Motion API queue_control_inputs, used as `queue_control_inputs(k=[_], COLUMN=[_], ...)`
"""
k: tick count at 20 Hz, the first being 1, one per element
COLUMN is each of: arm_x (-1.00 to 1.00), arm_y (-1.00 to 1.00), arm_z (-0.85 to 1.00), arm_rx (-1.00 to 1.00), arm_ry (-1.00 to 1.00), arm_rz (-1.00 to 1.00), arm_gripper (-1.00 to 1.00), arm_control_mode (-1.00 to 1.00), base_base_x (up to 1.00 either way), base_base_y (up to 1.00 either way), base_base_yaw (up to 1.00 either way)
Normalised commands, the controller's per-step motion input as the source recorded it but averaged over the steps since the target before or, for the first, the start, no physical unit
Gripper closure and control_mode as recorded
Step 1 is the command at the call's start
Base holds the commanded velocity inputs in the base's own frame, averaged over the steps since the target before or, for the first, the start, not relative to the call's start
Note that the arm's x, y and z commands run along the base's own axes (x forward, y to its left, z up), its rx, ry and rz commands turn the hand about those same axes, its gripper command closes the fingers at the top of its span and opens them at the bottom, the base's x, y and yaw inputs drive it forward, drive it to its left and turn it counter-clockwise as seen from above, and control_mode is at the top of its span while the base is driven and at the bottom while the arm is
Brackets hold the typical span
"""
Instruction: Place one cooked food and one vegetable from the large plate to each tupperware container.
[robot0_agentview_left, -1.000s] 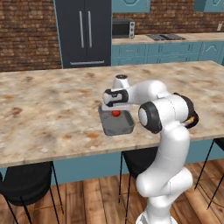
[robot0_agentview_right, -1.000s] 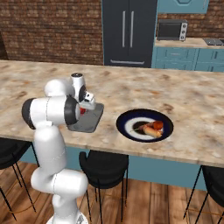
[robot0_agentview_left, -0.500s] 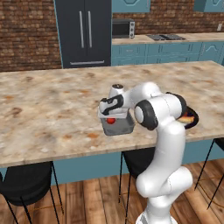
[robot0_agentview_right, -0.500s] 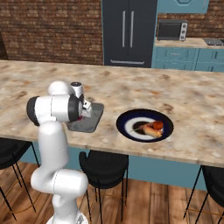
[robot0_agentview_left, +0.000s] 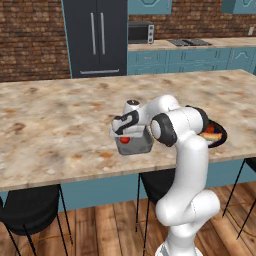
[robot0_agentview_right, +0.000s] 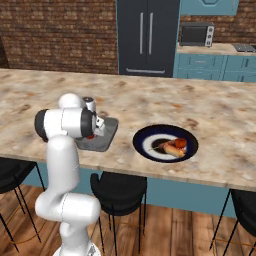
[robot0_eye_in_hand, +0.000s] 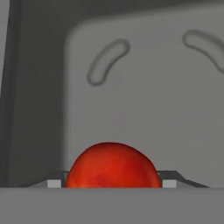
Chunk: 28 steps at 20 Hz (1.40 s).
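Note:
The small dark grey tupperware container (robot0_agentview_left: 136, 147) sits near the counter's front edge. My gripper (robot0_agentview_left: 125, 136) hangs low over it, shut on a red tomato (robot0_agentview_left: 125, 140). In the hand view the tomato (robot0_eye_in_hand: 111, 166) sits between the two fingertips (robot0_eye_in_hand: 169, 183), close above the container's grey floor (robot0_eye_in_hand: 153, 87). The large plate (robot0_agentview_right: 144, 137) lies to the right of the container (robot0_agentview_right: 108, 131) and still carries a sausage-like cooked piece and a red item (robot0_agentview_right: 173, 147). The larger white-grey container is out of view.
Black bar stools (robot0_agentview_right: 118, 186) stand under the counter's front edge (robot0_agentview_left: 60, 176). Behind the counter are a dark fridge (robot0_agentview_left: 97, 37) and teal cabinets with a microwave (robot0_agentview_left: 140, 32). Wide bare counter stretches left of the container.
The hand has swung left and come down with the tomato, from above the grey container to just over its floor. The plate and the container have stayed put.

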Motion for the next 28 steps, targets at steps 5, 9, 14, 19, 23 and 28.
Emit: queue_control_inputs(k=[5, 9, 14, 19, 23, 28], arm_x=[-0.15, -0.68, -0.63, -0.22, 0.0, 0.27], arm_y=[0.0, -0.77, -0.98, -1.0, -1.0, -0.97], arm_z=[0.28, 0.57, 0.4, 0.02, -0.08, -0.31], arm_rx=[0.0, 0.0, 0.0, 0.0, 0.0, 0.0], arm_ry=[0.0, 0.06, 0.15, 0.06, 0.0, 0.0], arm_rz=[0.0, -0.01, -0.15, -0.18, -0.17, -0.07], arm_gripper=[-1.0, -1.0, -1.0, -1.0, -1.0, -1.0], arm_control_mode=[-1.0, -1.0, -1.0, -1.0, -1.0, -1.0], base_base_x=[0.0, 0.0, 0.0, 0.0, 0.0, 0.0], base_base_y=[0.0, 0.0, 0.0, 0.0, 0.0, 0.0], base_base_yaw=[0.0, 0.0, 0.0, 0.0, 0.0, 0.0])
